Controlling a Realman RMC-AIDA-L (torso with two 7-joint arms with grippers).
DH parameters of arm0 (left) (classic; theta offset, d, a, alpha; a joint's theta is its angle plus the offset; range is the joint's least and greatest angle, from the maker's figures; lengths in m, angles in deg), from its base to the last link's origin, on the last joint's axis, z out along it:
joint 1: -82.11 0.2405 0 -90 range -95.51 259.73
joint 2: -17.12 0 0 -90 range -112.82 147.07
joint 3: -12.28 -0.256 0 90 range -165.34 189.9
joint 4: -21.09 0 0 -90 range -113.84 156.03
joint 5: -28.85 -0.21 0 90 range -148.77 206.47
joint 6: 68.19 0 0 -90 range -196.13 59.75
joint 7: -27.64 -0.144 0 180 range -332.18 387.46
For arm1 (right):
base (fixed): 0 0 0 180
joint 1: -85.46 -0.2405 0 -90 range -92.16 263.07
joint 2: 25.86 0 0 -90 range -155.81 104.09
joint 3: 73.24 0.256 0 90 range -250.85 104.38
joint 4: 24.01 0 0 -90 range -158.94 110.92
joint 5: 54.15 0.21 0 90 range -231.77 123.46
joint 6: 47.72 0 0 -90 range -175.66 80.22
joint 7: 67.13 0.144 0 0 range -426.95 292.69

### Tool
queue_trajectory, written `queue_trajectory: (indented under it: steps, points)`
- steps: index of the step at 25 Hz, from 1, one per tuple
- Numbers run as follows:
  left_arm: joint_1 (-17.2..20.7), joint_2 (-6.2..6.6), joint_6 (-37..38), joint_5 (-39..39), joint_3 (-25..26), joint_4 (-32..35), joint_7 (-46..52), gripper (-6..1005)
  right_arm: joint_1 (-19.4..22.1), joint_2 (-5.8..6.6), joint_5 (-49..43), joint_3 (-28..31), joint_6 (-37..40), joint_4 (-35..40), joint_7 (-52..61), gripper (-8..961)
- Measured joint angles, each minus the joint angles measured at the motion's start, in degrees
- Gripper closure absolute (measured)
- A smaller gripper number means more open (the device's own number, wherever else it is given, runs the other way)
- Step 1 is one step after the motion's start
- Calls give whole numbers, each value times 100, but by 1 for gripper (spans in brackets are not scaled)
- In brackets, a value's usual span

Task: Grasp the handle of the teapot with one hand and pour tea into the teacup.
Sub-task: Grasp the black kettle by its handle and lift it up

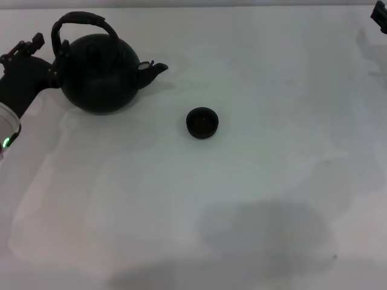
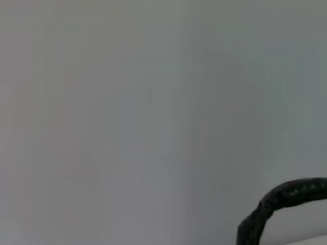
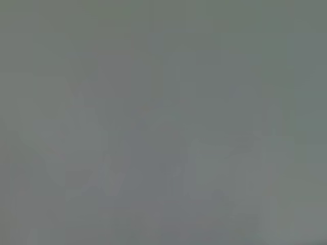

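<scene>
The large round black teapot (image 1: 100, 72) stands upright at the far left of the white table, its spout (image 1: 154, 69) pointing right. Its arched black handle (image 1: 81, 21) rises over the lid, and part of it shows in the left wrist view (image 2: 286, 196). The tiny black teacup (image 1: 202, 122) sits near the table's middle, to the right of the teapot and nearer to me. My left gripper (image 1: 49, 67) is right against the teapot's left side, at the foot of the handle. My right gripper (image 1: 381, 18) is only just in view at the far right edge, far from both objects.
The white table (image 1: 242, 199) spreads out in front of and to the right of the teacup, with a soft shadow near the front. The right wrist view shows only a plain grey surface.
</scene>
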Motion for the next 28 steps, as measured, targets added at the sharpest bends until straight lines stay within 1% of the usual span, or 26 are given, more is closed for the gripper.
queue_trajectory:
  steps: [5, 11, 19, 24, 28]
  points:
    - [-47, 5, -43, 121, 2, 13, -154, 494, -11, 0, 0, 21, -1, -3, 18, 142]
    - [-158, 17, -222, 125, 11, -7, -163, 637, -20, 0, 0, 34, 1, -8, 20, 142]
    - [-181, -1, -263, 127, 9, 22, -164, 687, -28, 0, 0, 44, 26, -9, 20, 142]
    - [-181, 9, -224, 127, 9, 70, -164, 869, -28, 0, 3, 44, 35, -10, 21, 142]
    - [-142, 19, -22, 120, 9, 201, -164, 902, -23, 0, 6, 44, 41, -10, 21, 142]
